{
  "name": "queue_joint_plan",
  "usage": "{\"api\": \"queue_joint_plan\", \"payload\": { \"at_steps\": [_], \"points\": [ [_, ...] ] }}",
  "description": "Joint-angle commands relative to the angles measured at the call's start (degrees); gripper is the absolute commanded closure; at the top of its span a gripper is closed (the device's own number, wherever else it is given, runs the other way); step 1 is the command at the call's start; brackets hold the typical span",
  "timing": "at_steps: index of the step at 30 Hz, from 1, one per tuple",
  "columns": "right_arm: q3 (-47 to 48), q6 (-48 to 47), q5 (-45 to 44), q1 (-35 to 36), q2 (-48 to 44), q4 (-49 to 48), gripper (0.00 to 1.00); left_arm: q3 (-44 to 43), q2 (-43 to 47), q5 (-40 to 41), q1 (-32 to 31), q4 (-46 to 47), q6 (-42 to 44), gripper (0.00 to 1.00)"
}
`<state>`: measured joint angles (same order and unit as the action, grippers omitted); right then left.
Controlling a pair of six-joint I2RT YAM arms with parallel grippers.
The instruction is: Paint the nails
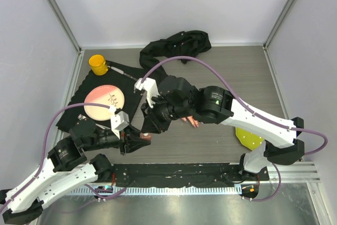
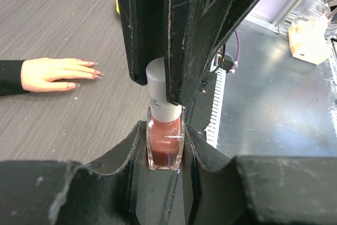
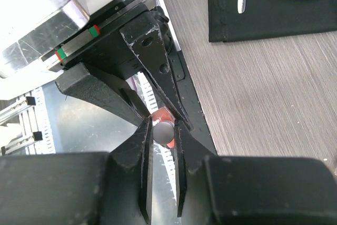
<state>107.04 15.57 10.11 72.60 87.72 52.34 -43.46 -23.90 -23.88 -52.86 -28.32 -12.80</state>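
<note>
Well above the table (image 1: 221,77), seen from the top, the left gripper (image 1: 136,140) holds a small bottle (image 1: 145,137) near the front edge. The right gripper (image 1: 149,127) reaches in from the right and meets it there. The hand (image 1: 190,121) lies just right of them, partly under the right arm. Its black sleeve (image 1: 176,43) runs off to the far side. A plate (image 1: 104,103) sits to the left.

From the left wrist, the left gripper's jaws are pressed tight on the glass sides of the bottle, which is full of red polish. The right gripper's fingers (image 2: 200,30) come down around the white cap (image 2: 158,90). The nails (image 2: 92,72) are long, at the tips of the fingers, apart from the bottle.

From the right wrist, the right gripper's jaws are narrow and pinch the cap from both sides. The plate rests on a dark mat (image 3: 263,14) at the far right.

What could go wrong: if the cap is twisted and the left grip is too weak, the bottle may turn too, so the cap stays on. A crooked pull could tip it and spill polish.
</note>
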Motion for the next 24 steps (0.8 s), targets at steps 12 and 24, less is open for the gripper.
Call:
{"api": "queue_joint_plan", "payload": {
  "at_steps": [12, 24],
  "points": [
    [-8.3, -2.2, -4.2, 0.2, -9.1, -11.9, 0.99, -1.4, 0.0, 1.2, 0.0, 2.0, 0.8, 1.0],
    [-8.3, -2.2, -4.7, 0.3, -8.8, -12.0, 0.99, -1.4, -0.2, 1.1, 0.0, 2.1, 0.8, 1.0]
  ]
}}
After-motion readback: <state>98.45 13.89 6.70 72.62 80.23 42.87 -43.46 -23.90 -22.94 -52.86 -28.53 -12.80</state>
